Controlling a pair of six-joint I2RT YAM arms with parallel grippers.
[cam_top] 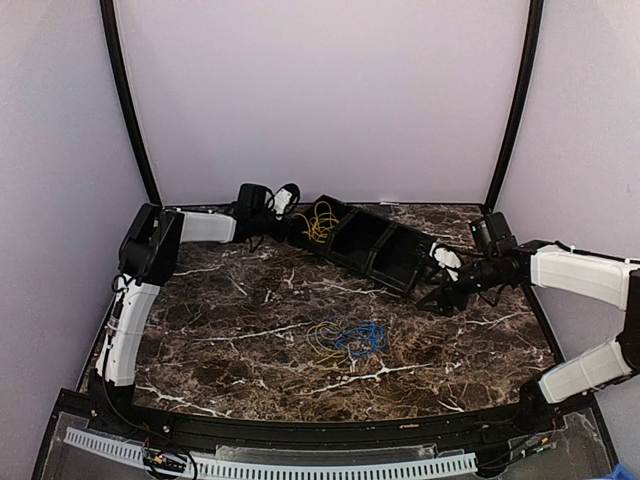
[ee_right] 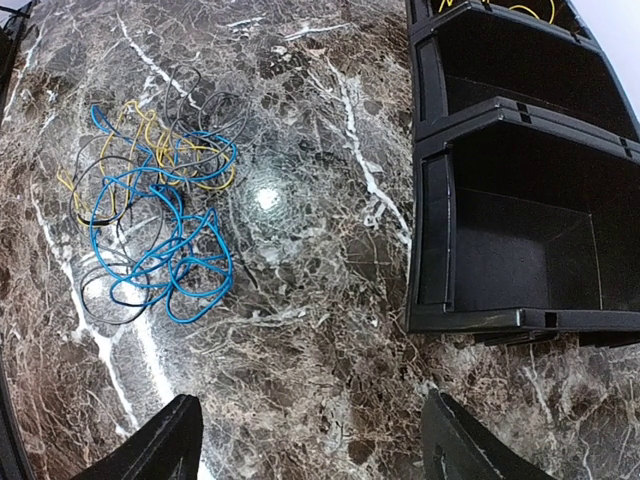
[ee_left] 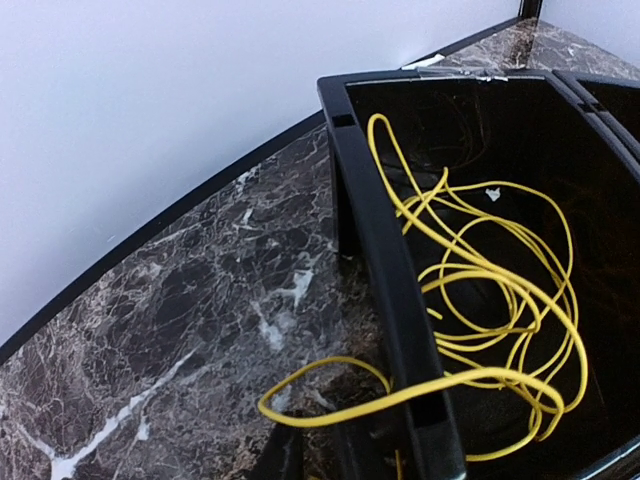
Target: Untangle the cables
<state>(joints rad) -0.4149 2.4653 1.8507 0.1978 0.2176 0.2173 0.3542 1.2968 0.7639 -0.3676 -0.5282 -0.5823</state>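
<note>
One yellow cable (ee_left: 500, 290) lies coiled in the end compartment of a black bin (ee_left: 385, 270). One of its loops (ee_left: 300, 400) hangs out over the bin wall, across my left gripper's dark fingers (ee_left: 275, 460) at the bottom edge. The left gripper's jaws are nearly closed. On the table lies a tangle of a blue cable (ee_right: 160, 245), a yellow cable (ee_right: 150, 135) and a thin dark wire (ee_right: 105, 300). The same tangle (cam_top: 348, 338) sits mid-table in the top view. My right gripper (ee_right: 312, 435) hovers open and holds nothing, to the right of the tangle.
The black bin (cam_top: 372, 245) has three compartments and runs diagonally along the back of the marble table. Its two right compartments (ee_right: 530, 230) hold nothing. Black frame posts (cam_top: 128, 100) and pale walls close in the back and sides.
</note>
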